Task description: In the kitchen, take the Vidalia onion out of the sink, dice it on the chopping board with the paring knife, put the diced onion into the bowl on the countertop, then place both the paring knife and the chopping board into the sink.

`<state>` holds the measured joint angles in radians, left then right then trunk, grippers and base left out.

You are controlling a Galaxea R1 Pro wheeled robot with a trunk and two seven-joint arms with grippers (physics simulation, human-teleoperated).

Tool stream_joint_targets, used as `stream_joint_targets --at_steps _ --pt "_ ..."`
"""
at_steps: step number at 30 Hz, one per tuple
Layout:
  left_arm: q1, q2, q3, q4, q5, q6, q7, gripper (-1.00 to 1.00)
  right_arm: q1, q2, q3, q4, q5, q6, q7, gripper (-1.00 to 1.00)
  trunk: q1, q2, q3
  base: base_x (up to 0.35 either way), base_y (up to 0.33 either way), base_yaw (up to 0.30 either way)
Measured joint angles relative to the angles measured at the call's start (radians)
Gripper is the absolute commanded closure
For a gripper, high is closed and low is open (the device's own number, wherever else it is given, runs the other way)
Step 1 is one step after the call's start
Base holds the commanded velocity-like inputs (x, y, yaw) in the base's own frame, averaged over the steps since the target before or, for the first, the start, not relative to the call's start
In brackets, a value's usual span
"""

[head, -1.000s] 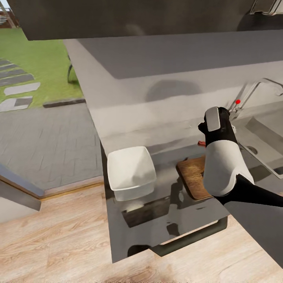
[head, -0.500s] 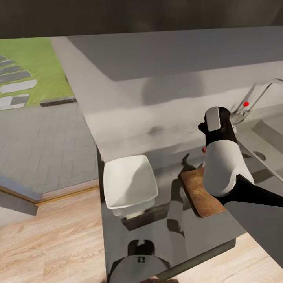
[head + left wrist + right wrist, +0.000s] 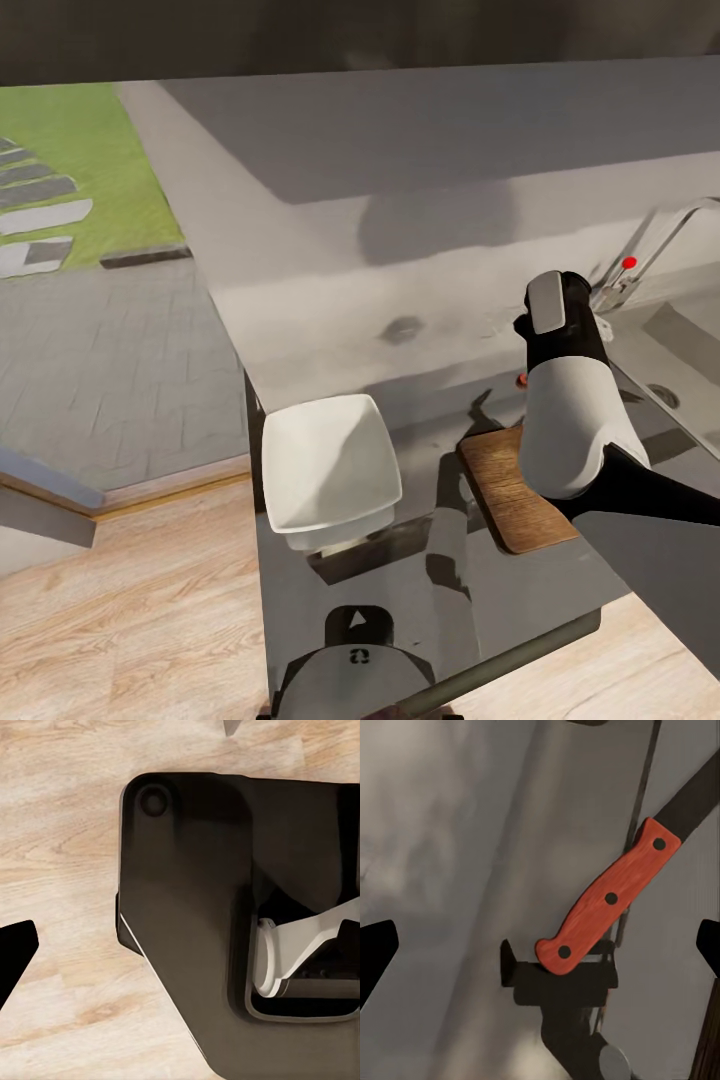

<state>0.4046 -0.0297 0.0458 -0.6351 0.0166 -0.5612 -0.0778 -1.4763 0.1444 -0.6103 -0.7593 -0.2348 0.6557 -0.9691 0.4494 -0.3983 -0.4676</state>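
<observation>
Looking along our right gripper [image 3: 540, 945], we see the paring knife [image 3: 607, 898] lying flat on the countertop [image 3: 400, 480], between the two dark fingertips [image 3: 375, 949], which stand wide apart and touch nothing. The orange-red handle runs on a slant across the line between the fingers, with its butt end nearer to the middle and the dark blade going away toward one corner. We judge that the wrist needs a small turn before the fingers can close across the handle.

In the head view the right arm reaches over the far end of the chopping board [image 3: 510, 495], and a small bit of the red handle shows just behind the board, beside the forearm. The right arm is clearly the nearer one to the knife.

Our left gripper [image 3: 15, 956] hangs low over the wooden floor [image 3: 67, 832] beside the robot's dark base [image 3: 187, 907]; we cannot tell how its fingers stand.

The bowl [image 3: 328, 470] stands near the counter's left end, well apart from the board, and it looks empty. The sink [image 3: 690, 350] is at the right; its basin is mostly hidden, so we cannot say what is inside.
</observation>
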Motion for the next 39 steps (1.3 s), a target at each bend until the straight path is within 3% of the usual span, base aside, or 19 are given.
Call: stream_joint_targets --at_steps 39 --pt "0.0 0.0 0.0 0.0 0.0 0.0 0.0 -1.0 0.0 0.002 0.0 -0.004 0.001 -0.001 -0.01 -1.0 0.0 0.0 0.0 0.028 0.0 0.0"
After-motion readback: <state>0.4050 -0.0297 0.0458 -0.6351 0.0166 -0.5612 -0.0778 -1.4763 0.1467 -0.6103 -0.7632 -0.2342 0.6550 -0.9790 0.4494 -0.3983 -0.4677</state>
